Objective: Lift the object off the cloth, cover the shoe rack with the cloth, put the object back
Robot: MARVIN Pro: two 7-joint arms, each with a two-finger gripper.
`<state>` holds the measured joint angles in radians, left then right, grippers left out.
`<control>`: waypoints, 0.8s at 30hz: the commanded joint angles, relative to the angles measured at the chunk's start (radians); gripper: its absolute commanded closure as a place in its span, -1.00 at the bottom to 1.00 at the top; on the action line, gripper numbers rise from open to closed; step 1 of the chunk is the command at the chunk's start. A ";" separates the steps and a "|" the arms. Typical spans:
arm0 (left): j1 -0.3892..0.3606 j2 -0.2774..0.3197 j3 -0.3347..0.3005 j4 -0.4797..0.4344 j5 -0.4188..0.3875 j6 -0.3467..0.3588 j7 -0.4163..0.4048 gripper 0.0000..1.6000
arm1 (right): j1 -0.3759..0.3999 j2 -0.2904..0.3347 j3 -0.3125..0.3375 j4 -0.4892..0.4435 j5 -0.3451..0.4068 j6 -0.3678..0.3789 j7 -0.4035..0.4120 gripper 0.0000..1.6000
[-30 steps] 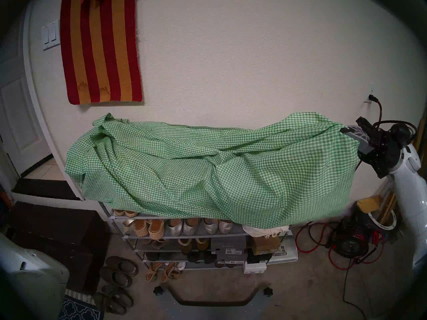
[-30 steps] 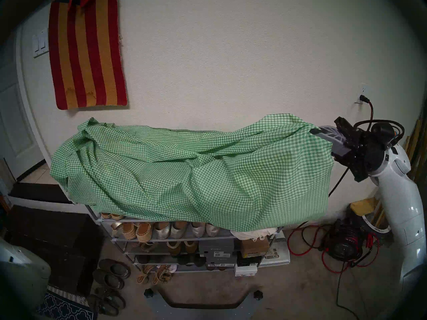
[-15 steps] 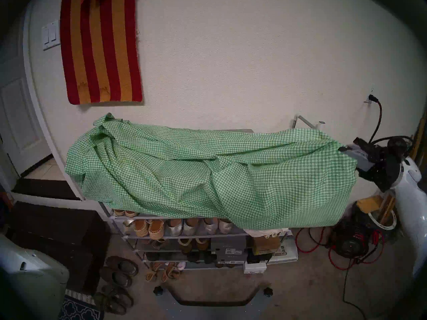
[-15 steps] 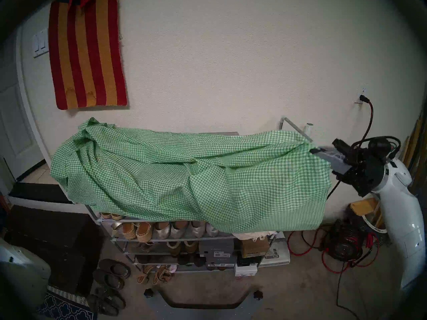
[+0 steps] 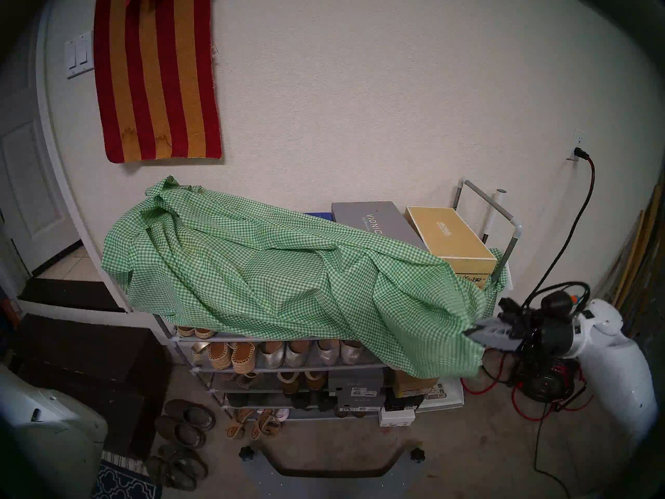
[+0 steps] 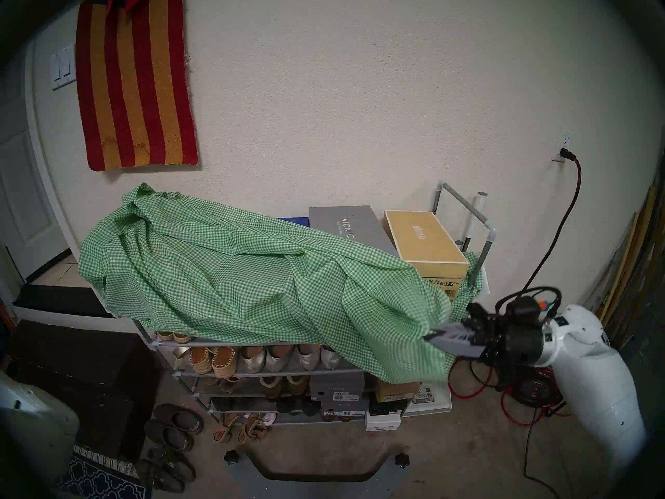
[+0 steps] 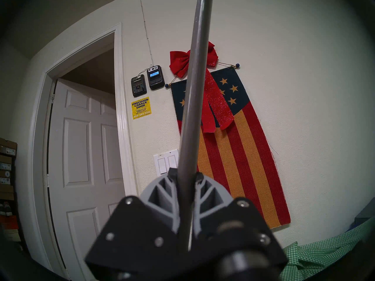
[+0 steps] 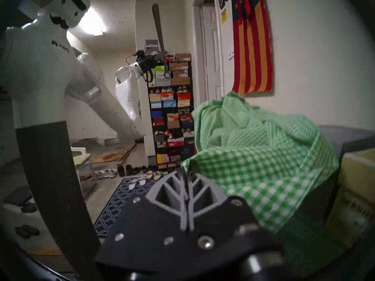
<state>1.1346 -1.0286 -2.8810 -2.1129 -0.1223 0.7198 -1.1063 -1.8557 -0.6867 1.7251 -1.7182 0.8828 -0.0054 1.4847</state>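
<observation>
The green-and-white check cloth (image 5: 270,271) lies bunched over the top of the shoe rack (image 5: 288,367) and hangs down its front right. My right gripper (image 5: 467,332) is shut on the cloth's right edge, low beside the rack's right front corner; it also shows in the right wrist view (image 8: 185,173), with the cloth (image 8: 253,163) pinched at its tips. My left gripper (image 7: 185,176) is shut on the grey shoehorn (image 7: 192,112) and holds it upright, away from the rack. The right wrist view shows that shoehorn (image 8: 158,31) raised to the rack's left. The left gripper is outside both head views.
A grey shoe box (image 5: 370,221) and a tan shoe box (image 5: 449,235) stand uncovered on the rack's top right, by the raised side rail (image 5: 493,203). Red cables and a black device (image 5: 543,376) lie on the floor right. Loose shoes (image 5: 187,422) and a dark chest (image 5: 90,372) sit left.
My right gripper has moved down and forward with the cloth's right edge. The cloth has dropped on that side, uncovering the two boxes and the side rail.
</observation>
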 commanded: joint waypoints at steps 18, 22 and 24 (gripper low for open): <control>-0.003 0.003 0.001 0.001 0.001 -0.002 -0.006 1.00 | -0.004 -0.149 -0.376 0.273 -0.494 -0.227 -0.071 1.00; -0.004 0.003 0.001 0.001 0.002 -0.002 -0.007 1.00 | 0.057 -0.181 -0.428 0.359 -0.569 -0.238 -0.081 1.00; -0.005 0.003 0.001 0.001 0.003 -0.002 -0.008 1.00 | 0.077 -0.190 -0.441 0.387 -0.625 -0.251 -0.117 1.00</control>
<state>1.1347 -1.0279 -2.8810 -2.1126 -0.1235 0.7197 -1.1069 -1.8808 -0.8113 1.3598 -1.4351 0.3754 -0.2248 1.4109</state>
